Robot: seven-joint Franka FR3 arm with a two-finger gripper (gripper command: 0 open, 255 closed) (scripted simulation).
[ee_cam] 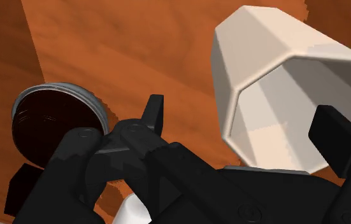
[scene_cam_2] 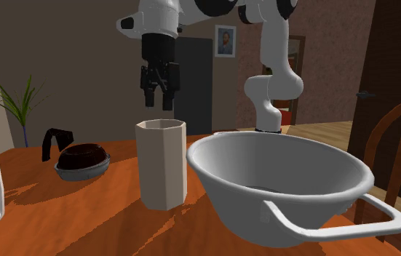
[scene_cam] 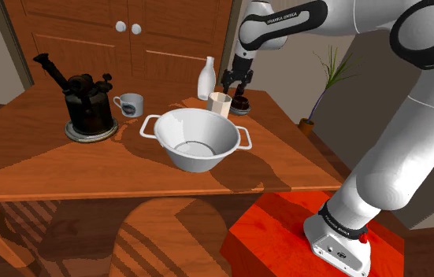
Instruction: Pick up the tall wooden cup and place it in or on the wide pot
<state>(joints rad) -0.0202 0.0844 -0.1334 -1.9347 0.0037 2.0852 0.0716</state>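
Second exterior view, left to right: dark carafe [scene_cam_2: 81, 158] on the brown table [scene_cam_2: 82, 218], then the pale faceted cup [scene_cam_2: 161, 164], upright, long axis vertical, just beside the wide white pot [scene_cam_2: 224, 198]. We see the hand [scene_cam_2: 159, 84] hanging above the cup, apart from it, spread wide and empty. We judge a near-straight drop comes next.

One each — cup [scene_cam: 220, 103], pot [scene_cam: 201, 162], mug [scene_cam: 131, 104], bottle [scene_cam: 206, 79], dark carafe [scene_cam_2: 82, 158], black burner [scene_cam: 87, 108] — on one table [scene_cam: 42, 169].
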